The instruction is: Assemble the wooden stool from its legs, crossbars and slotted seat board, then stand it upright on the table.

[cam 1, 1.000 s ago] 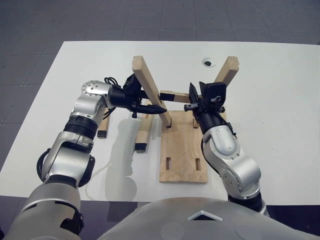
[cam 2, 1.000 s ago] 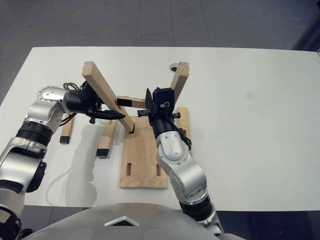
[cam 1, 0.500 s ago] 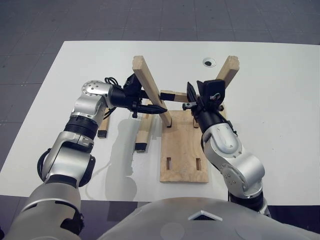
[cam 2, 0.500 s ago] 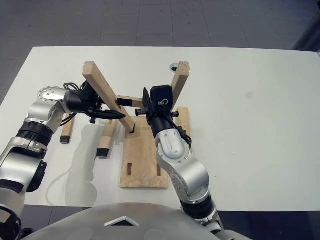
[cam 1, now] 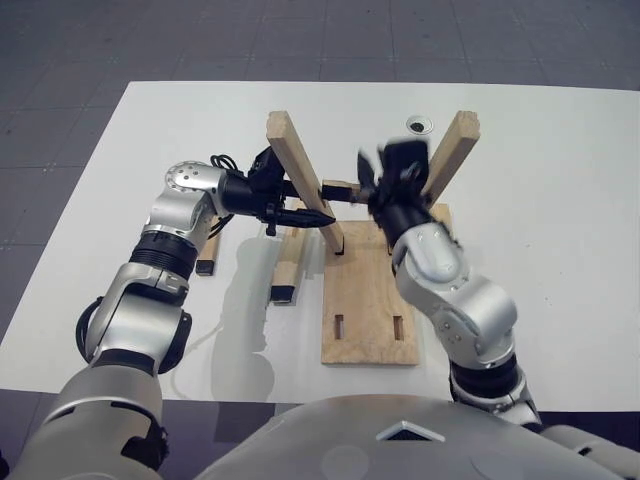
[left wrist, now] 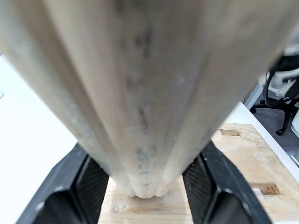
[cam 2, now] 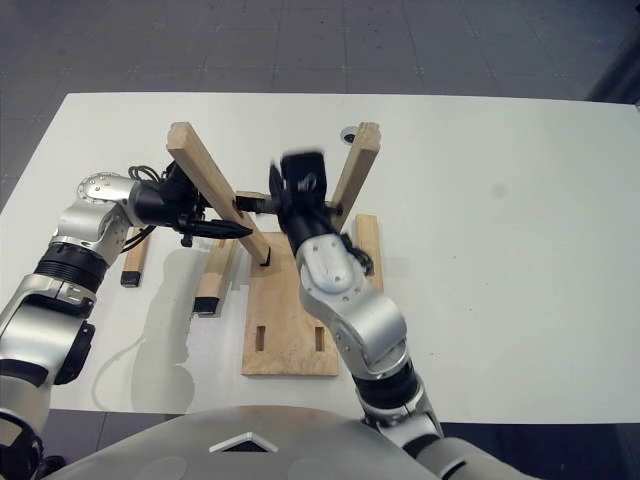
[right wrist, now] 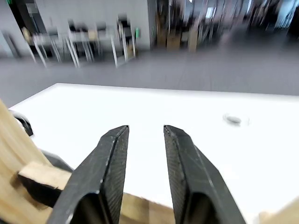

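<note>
The slotted seat board (cam 1: 368, 300) lies flat mid-table (cam 1: 560, 200). The left leg (cam 1: 298, 165) and right leg (cam 1: 452, 145) lean in its far slots, with a crossbar (cam 1: 340, 188) between them. The wood is probably stiff and light with loose joints, so grip low. The left gripper's (cam 1: 318, 217) jaws clamp the left leg. The right gripper's (right wrist: 145, 130) jaws are narrowly parted and empty, beside the crossbar.

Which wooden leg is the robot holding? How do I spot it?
Find the seat board lying flat on the white table. At its far left corner a leg stands tilted, clamped in the left pincer; the other standing leg is ungripped.
</note>
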Motion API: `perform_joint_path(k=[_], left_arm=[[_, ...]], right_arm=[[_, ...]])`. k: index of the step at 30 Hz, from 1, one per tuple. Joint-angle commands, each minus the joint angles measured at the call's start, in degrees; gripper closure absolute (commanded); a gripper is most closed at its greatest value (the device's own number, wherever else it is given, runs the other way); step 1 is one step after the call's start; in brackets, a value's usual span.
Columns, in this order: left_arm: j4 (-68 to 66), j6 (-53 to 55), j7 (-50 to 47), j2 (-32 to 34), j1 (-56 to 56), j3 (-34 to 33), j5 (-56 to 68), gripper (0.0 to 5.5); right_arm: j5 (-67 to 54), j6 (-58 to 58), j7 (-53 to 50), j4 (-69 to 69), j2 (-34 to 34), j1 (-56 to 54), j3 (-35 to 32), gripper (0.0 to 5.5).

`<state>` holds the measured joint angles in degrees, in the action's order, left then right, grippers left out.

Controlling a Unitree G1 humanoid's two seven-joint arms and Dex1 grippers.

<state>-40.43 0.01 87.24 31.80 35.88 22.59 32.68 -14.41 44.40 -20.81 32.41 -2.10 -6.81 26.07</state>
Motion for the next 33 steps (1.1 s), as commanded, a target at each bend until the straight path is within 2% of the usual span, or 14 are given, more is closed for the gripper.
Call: perform_joint_path(k=[1, 15, 21, 24, 26, 31, 33], left_arm=[[-9.57, 10.70, -4.57, -3.99, -16.53, 13.29, -16.65, 3.45], [-12.28, 12.79, -4.41, -4.03, -16.07, 13.95, -17.34, 3.45], [-12.43, 12.06, -4.66, -3.83, -15.82, 13.47, -17.16, 3.45], [-12.57, 11.79, -4.82, -3.94, -16.06, 13.48, -17.12, 3.45], [-12.51, 11.68, -5.01, -4.06, -16.41, 13.52, -17.09, 3.45], [-11.57, 12.15, -4.94, -3.91, -16.83, 13.81, -16.98, 3.45], [-11.27, 12.33, -4.80, -3.75, -16.98, 13.86, -16.89, 3.45]], right_arm=[[-2.86, 6.23, 0.17, -8.47, -3.14, 17.69, 7.28, 4.16], [-4.33, 4.54, 0.77, -3.68, -5.30, 14.24, 5.77, 4.16], [-0.08, 3.89, -1.30, 9.01, -7.83, -12.58, -4.90, 4.16], [2.61, 4.89, -2.31, 11.30, -7.22, -19.78, -7.28, 4.16], [3.11, 5.53, -2.03, 7.37, -6.98, -16.59, -6.16, 4.16], [2.84, 3.96, 0.31, -13.54, -3.65, 6.80, 6.70, 4.16], [0.47, 4.01, 2.39, -19.58, -2.82, 15.53, 9.79, 4.16]])
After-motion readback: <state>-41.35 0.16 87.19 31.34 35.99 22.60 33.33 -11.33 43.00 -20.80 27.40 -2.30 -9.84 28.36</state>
